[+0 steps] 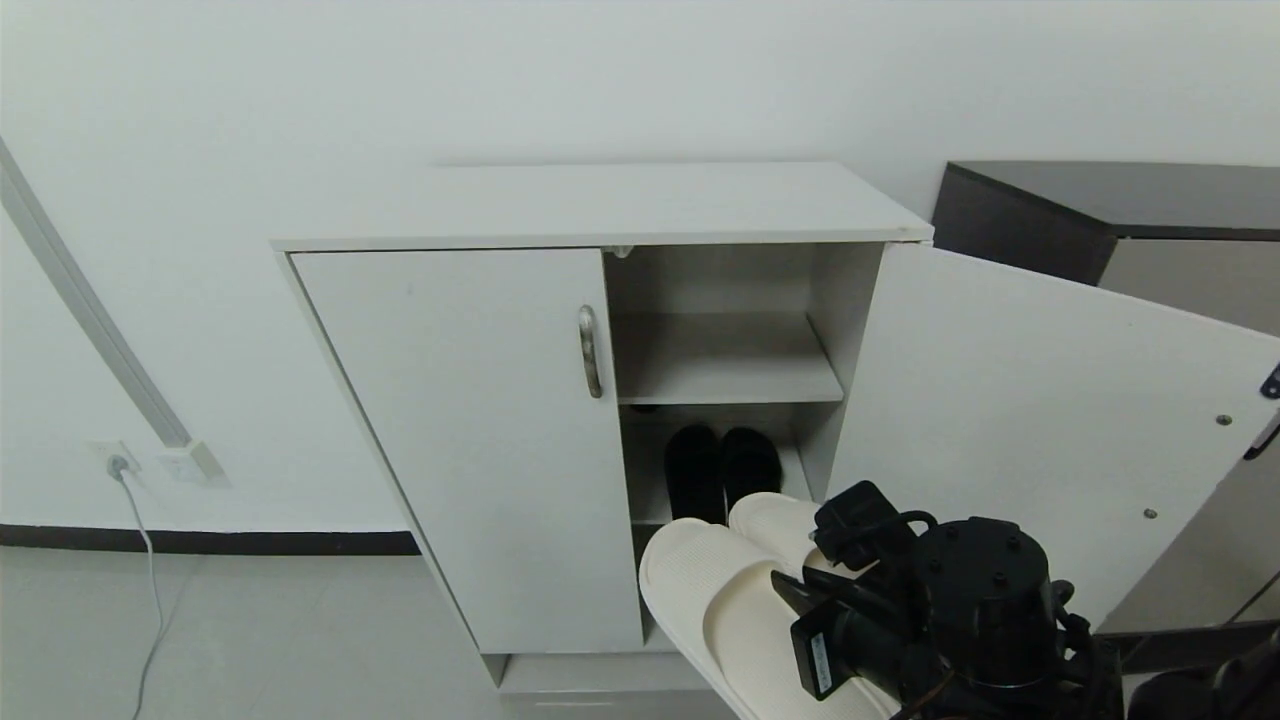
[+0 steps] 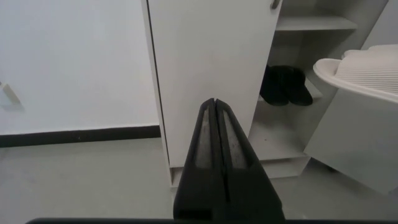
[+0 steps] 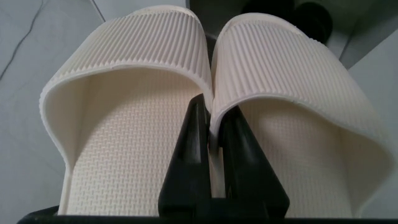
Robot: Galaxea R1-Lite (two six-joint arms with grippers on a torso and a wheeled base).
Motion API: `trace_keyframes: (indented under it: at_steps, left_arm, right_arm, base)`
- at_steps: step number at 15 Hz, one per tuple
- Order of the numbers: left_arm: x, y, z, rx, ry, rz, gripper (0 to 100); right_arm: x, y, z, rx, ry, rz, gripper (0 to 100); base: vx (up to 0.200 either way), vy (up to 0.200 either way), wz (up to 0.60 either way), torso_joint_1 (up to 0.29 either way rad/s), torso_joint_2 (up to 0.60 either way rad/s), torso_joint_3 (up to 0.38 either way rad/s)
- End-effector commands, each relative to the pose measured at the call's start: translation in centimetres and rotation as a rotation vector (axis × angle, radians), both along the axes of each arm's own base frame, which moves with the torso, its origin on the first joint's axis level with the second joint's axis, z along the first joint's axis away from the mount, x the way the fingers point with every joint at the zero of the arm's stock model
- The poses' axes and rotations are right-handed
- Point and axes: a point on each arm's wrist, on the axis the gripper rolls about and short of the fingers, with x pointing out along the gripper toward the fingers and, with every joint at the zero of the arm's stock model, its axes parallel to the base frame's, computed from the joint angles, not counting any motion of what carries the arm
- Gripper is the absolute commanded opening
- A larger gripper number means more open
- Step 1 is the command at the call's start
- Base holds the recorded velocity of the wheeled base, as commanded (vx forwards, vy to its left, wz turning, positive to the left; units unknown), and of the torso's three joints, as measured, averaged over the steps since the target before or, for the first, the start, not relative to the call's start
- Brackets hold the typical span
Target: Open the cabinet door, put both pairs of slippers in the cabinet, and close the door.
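The left gripper (image 2: 214, 106) hangs above the floor (image 2: 74, 180), aimed at the foot of the cabinet (image 1: 600, 205), with its fingers pressed flat together.

In the head view, a socket (image 1: 118, 462) sits low on the wall at lower left, and a cable (image 1: 150, 600) drops from it to the floor. The cabinet fills the middle of the frame. Its left door (image 1: 460, 430) is closed, with a handle (image 1: 590, 352) upright on its inner edge. To the right of the handle the right half stands open. The shelf (image 1: 725, 360) is bare, and on the board below it the black slippers (image 1: 722, 470) lie side by side, toes pointing inward.

Just in front of that opening, at bottom centre, the white slippers (image 1: 720, 590) are held side by side, toes toward the cabinet and clear of it. The right gripper (image 3: 211, 112) comes in from the lower right, its fingers clamped on the slippers' two touching inner edges. The right door (image 1: 1040, 400) is swung wide toward the frame's right edge.
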Motion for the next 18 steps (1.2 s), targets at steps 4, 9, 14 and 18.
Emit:
trace_keyframes:
  at_steps: [4, 9, 14, 18]
  left_arm:
    - [0.0, 0.0, 0.0, 0.0, 0.001, -0.001, 0]
    - [0.0, 0.0, 0.0, 0.003, 0.001, -0.001, 0]
    - [0.0, 0.0, 0.0, 0.003, 0.001, -0.002, 0]
    - [0.0, 0.0, 0.0, 0.003, 0.001, 0.001, 0]
  right_arm:
    - [-0.2, 0.2, -0.2, -0.001, 0.001, 0.009, 0]
    - [0.7, 2.0, -0.7, 0.026, -0.055, -0.032, 0]
    - [3.7, 6.7, 0.7, -0.008, -0.035, -0.341, 0]
    - [4.8, 9.0, 5.8, 0.044, -0.094, -0.472, 0]
  base:
    - [0.0, 0.0, 0.0, -0.076, 0.45, 0.368]
    - [0.0, 0.0, 0.0, -0.011, 0.35, 0.33]
    - [0.0, 0.0, 0.0, 0.0, 0.03, 0.024]
    - [0.0, 0.0, 0.0, 0.0, 0.0, 0.0]
